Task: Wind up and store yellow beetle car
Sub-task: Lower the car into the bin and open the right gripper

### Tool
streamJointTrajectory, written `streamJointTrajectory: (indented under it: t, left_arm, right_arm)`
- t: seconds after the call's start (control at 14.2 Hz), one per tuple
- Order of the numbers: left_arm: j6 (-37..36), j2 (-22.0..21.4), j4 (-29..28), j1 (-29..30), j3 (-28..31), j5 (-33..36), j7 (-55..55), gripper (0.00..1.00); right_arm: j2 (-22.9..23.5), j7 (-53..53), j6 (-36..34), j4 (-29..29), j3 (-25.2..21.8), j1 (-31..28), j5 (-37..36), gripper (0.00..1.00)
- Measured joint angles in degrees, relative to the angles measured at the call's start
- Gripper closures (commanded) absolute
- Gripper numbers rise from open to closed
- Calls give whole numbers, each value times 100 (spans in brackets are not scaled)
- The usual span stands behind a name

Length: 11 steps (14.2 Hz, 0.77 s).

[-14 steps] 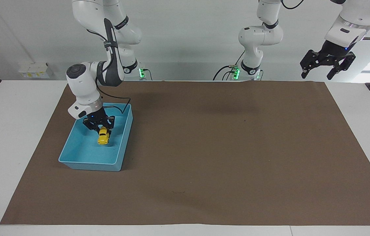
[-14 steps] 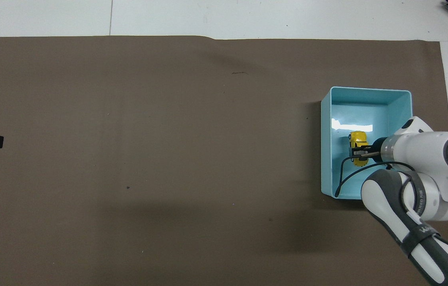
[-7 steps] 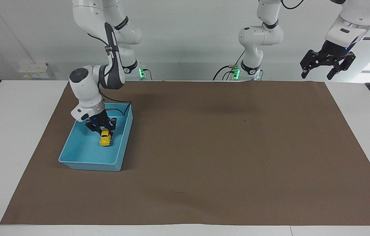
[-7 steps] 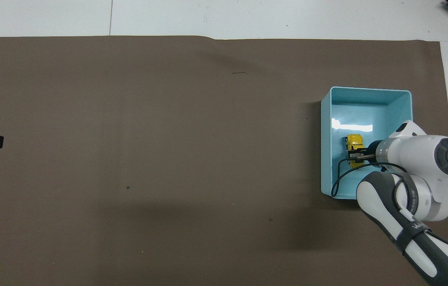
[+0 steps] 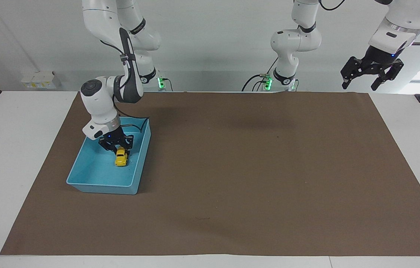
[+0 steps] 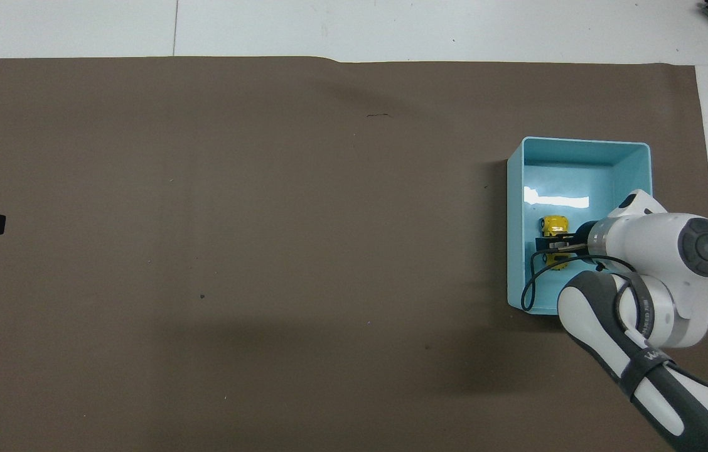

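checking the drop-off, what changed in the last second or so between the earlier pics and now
The right gripper carried the yellow beetle car lower into the light blue bin; the car now looks set on the floor. Whether the fingers have let go is unclear. The bin and the raised, open left gripper stayed put.

**Two high cameras, half a turn apart**

Your facing camera sits high across the table, looking at both arm bases along the frame's top. Your overhead camera looks steeply down from the robots' end. Both share the brown mat and light blue bin, mirrored.
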Motion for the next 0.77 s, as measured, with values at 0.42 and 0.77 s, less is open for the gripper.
streamJointTrajectory:
  t: [0.42,0.77]
  left_arm:
    - [0,0,0,0,0,0,0,0]
    - [0,0,0,0,0,0,0,0]
  right_arm:
    - [-204,0,-960,626,0,1,0,0]
    - [-282,0,-1790,1263,-2,-17,-1,0]
